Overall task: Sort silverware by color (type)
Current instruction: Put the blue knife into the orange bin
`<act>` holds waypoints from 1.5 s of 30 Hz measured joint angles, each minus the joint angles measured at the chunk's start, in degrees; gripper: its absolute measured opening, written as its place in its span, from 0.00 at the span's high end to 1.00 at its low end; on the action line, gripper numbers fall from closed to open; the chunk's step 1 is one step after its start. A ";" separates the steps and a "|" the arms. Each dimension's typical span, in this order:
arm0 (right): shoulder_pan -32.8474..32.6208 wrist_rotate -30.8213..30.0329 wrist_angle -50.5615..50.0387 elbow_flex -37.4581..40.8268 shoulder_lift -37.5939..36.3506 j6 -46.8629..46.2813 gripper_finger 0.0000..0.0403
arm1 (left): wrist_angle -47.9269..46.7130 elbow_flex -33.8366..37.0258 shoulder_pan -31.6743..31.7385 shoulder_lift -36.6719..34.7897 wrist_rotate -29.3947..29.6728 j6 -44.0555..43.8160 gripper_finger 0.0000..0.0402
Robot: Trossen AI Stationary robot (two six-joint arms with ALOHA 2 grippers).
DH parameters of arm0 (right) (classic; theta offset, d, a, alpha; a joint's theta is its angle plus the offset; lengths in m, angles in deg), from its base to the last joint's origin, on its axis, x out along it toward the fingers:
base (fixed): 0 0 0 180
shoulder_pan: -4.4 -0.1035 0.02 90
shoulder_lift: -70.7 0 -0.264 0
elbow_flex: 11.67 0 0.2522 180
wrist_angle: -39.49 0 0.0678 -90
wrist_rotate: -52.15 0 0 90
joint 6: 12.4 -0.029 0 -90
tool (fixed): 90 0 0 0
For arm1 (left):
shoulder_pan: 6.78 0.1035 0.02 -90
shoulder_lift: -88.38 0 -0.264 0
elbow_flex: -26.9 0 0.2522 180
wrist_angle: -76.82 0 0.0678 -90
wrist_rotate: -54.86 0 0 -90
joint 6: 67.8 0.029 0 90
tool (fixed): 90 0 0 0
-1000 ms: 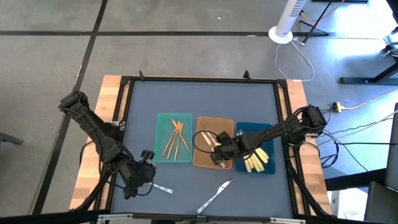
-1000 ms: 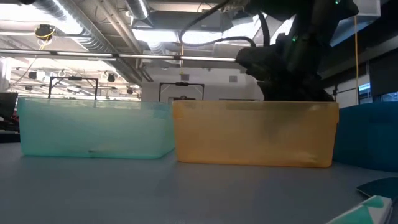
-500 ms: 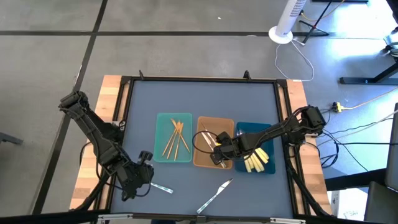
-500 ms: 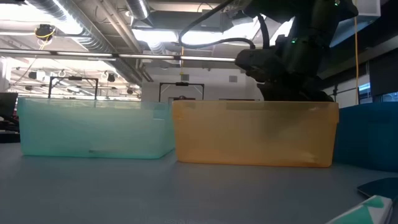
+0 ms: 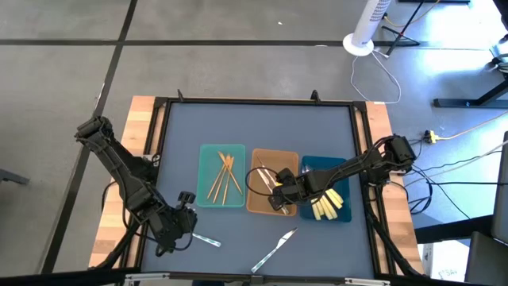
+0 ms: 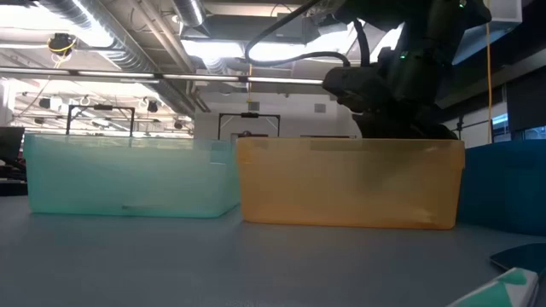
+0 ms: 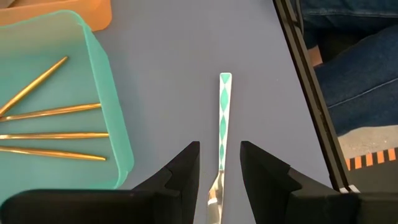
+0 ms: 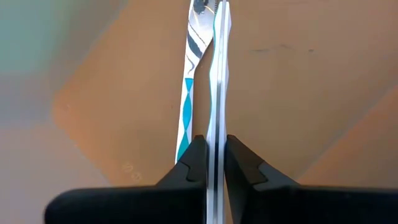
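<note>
Right gripper (image 8: 211,163): closed on a silver utensil (image 8: 218,74), held above the floor of the tan tray (image 5: 260,203); the fingers (image 8: 190,165) are pressed against the two flat sides of the piece.
Held utensil axis: the long axis runs straight out ahead of the right gripper, away from the wrist; the far tip is cut off at the picture's edge.
Second piece under it: a teal-patterned utensil (image 8: 186,112) is seen just beside the held one, nearly parallel to it, down in the tan tray.
Left gripper (image 7: 219,163): spread apart, nothing held; a teal-checked utensil (image 7: 223,115) lies on the table (image 5: 262,127) between the fingertips.
Axis of that utensil: lengthwise straight ahead of the left gripper, patterned handle end pointing away, silver end nearest the wrist.
Teal tray (image 7: 111,118): to one side of the left gripper, gold utensils (image 7: 56,134) lying in it, roughly crosswise to the gripper's line.
Other loose piece: a silver utensil on the table (image 5: 274,249) lies diagonally, between the two grippers in the high view.
Blue tray (image 5: 343,213): beside the right arm, yellow-handled utensils (image 5: 327,205) inside.
</note>
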 joint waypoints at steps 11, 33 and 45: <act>0.00 -0.01 0.07 0.00 -0.04 0.22 0.72 | 3.65 0.00 0.00 0.00 0.03 -0.46 0.73; 0.00 0.04 0.54 0.00 -0.04 0.24 0.70 | 5.27 0.00 -0.71 5.69 0.49 -8.38 0.57; 0.00 2.52 1.31 0.00 -0.07 0.23 0.70 | 4.31 0.04 -1.07 17.03 -1.48 -4.47 0.58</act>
